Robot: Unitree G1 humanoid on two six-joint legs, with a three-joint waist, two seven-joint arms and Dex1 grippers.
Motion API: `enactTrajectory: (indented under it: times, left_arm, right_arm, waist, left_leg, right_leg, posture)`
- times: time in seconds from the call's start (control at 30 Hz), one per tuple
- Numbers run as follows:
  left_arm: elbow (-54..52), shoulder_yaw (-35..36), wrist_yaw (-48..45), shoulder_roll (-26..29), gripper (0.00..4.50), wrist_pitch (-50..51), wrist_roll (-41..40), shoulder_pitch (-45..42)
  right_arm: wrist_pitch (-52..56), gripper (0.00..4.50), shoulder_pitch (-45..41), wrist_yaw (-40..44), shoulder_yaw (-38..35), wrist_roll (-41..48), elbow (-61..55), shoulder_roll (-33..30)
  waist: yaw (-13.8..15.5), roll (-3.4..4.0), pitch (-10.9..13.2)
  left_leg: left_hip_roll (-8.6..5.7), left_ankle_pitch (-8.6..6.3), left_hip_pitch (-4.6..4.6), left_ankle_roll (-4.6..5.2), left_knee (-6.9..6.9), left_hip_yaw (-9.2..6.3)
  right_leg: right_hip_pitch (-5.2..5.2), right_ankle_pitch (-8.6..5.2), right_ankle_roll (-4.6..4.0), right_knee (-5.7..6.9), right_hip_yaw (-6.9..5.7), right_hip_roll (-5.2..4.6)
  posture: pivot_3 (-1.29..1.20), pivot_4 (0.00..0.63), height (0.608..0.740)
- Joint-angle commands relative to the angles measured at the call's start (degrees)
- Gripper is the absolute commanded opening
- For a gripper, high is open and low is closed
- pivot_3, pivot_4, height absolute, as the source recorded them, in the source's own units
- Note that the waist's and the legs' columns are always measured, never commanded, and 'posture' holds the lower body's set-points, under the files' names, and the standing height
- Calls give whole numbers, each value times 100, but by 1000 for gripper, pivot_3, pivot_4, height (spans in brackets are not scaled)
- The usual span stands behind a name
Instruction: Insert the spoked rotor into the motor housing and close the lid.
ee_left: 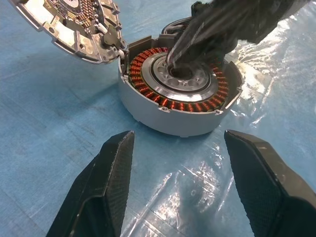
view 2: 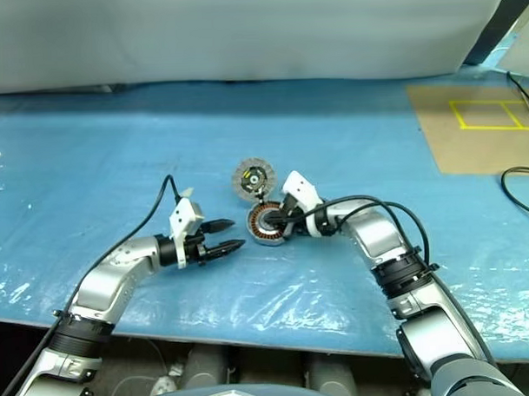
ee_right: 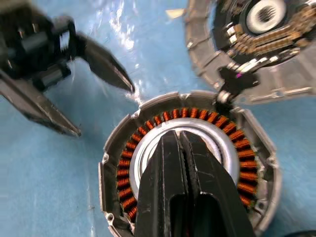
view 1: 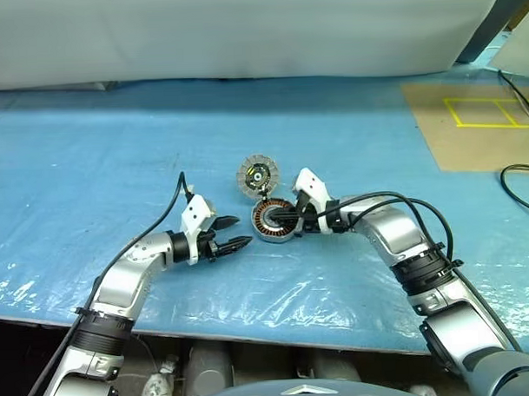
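In your head views, the motor housing sits mid-desk, its lid tipped up open at its 11 o'clock. Your right gripper, jaws shut, pokes into its centre from 3 o'clock; your left gripper waits at 9 o'clock, jaws spread, empty.

Left wrist: housing lies just beyond the parted fingers.

Right wrist: closed fingers over the housing's silver centre.
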Motion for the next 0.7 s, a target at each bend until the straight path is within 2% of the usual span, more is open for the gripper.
enactTrajectory:
  times: [0.03, 0.1, 0.2, 0.3, 0.37, 0.47, 0.6, 0.7]
  left_arm:
    - [-129, 18, -24, -8, 3047, -29, -27, -133]
    - [-101, 13, -33, -19, 3047, -36, -25, -167]
    - [-90, 9, -40, -26, 3047, -29, -25, -204]
    - [-116, 8, -44, -33, 3047, -14, -39, -212]
    - [-132, -10, -34, -52, 3047, -15, -34, -201]
    - [-185, -47, -14, -84, 3047, -3, -27, -166]
    - [-354, -60, 81, -148, 3047, 111, -75, -105]
    - [-511, -50, 175, -176, 3047, 215, -105, -16]
  right_arm:
    - [365, 19, -380, 105, -510, 589, -726, -61]
    - [470, 19, -670, 241, -570, 644, -904, -304]
    - [278, 19, -937, 552, -261, 326, -924, -767]
    - [-562, 562, -1091, 1373, 499, -436, -607, -1526]
    - [-972, 1165, -1281, 1809, 751, -673, -224, -1761]
    - [-1405, 2151, -1638, 2375, 942, -874, 316, -1861]
    - [-1761, 3434, -2332, 2756, 991, -1053, 1183, -1590]
    - [-2073, 3434, -2663, 3075, 1142, -1310, 1651, -1510]
  waist:
    - [-4, 0, 0]
    - [-14, 0, 0]
    - [-6, -1, -1]
    - [6, -1, -1]
    - [5, -2, 0]
    - [-28, -1, 1]
    - [-62, -1, 1]
    - [-36, -1, 1]
  left_leg:
    - [1, 1, -7, 0, -1, -1]
    - [1, 12, -38, 17, 0, 0]
    - [0, 13, -55, 17, 0, 2]
    - [0, 12, -59, 15, -5, 3]
    - [0, 11, -68, 15, -2, 5]
    - [0, 10, -73, 18, 9, 6]
    - [14, 7, -75, 26, 30, 6]
    - [21, 0, -76, 39, 40, 7]
  right_leg:
    - [-7, 0, 0, 0, 0, 1]
    - [-44, 1, 1, 7, 0, 5]
    - [-60, 13, 19, 16, -5, 7]
    - [-60, 12, 17, 12, -9, 7]
    - [-60, 5, 5, 10, -13, 6]
    - [-68, 2, 0, 13, -10, 4]
    - [-74, 2, -2, 31, -10, 10]
    - [-71, 2, -4, 34, -13, 12]
  posture:
    - [0, 150, 740]
    - [0, 150, 740]
    - [0, 150, 740]
    - [0, 150, 740]
    - [0, 150, 740]
    - [0, 150, 740]
    - [0, 150, 740]
    - [0, 150, 740]
